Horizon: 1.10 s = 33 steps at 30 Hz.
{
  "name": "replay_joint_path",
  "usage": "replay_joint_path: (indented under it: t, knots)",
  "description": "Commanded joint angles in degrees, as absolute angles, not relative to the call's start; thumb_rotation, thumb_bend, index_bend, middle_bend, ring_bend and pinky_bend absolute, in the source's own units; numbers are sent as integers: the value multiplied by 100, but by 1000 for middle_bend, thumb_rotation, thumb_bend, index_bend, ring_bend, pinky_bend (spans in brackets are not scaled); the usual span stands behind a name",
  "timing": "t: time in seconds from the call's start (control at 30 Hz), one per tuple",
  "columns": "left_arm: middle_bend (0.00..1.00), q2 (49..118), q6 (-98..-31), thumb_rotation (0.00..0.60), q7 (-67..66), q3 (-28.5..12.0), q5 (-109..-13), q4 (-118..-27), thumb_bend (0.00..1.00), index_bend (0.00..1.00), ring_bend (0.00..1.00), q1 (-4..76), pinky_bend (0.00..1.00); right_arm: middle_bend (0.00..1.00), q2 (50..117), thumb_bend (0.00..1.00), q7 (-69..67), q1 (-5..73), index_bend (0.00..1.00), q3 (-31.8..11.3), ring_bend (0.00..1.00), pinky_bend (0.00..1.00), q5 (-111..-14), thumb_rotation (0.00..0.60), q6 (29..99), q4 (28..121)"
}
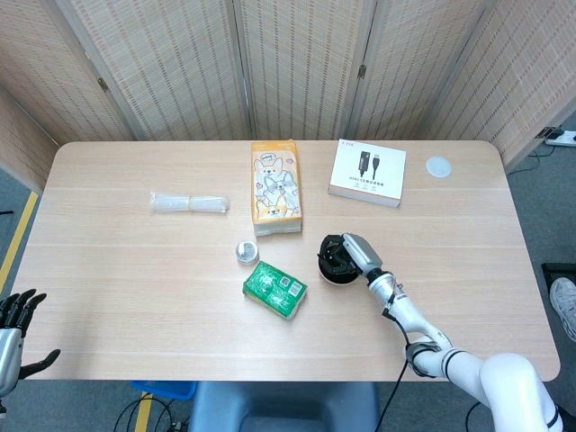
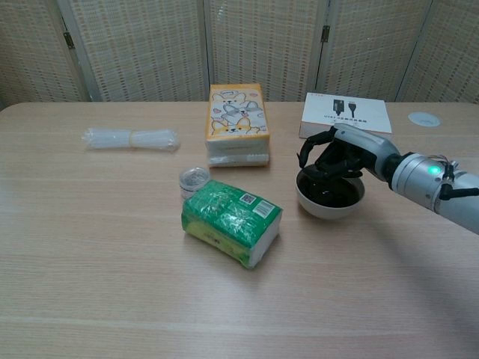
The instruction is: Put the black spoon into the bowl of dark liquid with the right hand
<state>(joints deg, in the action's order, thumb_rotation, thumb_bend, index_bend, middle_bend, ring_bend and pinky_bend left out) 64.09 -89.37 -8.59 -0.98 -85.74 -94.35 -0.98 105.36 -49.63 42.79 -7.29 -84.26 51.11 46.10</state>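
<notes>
From the head camera, my right hand (image 1: 351,252) sits over the bowl (image 1: 331,272), covering most of it; my left hand (image 1: 16,326) hangs idle off the table edge, fingers spread, holding nothing.

From the chest camera, the fingers (image 2: 320,153) arch down over the dark liquid. I can't make out the spoon or tell if I'm holding it.

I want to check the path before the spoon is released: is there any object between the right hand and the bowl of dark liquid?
Nothing visible is in the way. The right hand hovers directly over the bowl, fingers pointing down; the spoon itself cannot be made out.
</notes>
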Motion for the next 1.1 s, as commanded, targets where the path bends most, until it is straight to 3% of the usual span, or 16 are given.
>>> replay_joint_path:
  t: [0.03, 0.27, 0.77, 1.1]
  knots:
    - [143, 6413, -8912, 600, -855, -90, -8570, -9425, 136, 174, 122, -92, 154, 970, 10439, 509, -4987, 4203, 715, -608, 1000, 1000, -8525, 600, 5196, 4742]
    - [143, 6425, -8902, 600, -827, -97, -8587, -9402, 136, 174, 122, -73, 155, 971, 10178, 511, -4930, 4019, 722, -389, 1000, 1000, -8601, 600, 5260, 4924]
    - [143, 6438, -8879, 600, -886, -97, -8576, -9430, 136, 174, 122, -54, 154, 971, 10485, 522, -4789, 4306, 724, -798, 1000, 1000, -8285, 600, 5039, 4374]
    - [143, 6434, -8901, 600, -882, -81, -8578, -9426, 136, 174, 122, -76, 154, 971, 10409, 522, -4948, 4211, 724, -563, 1000, 1000, -8537, 600, 5263, 4659]
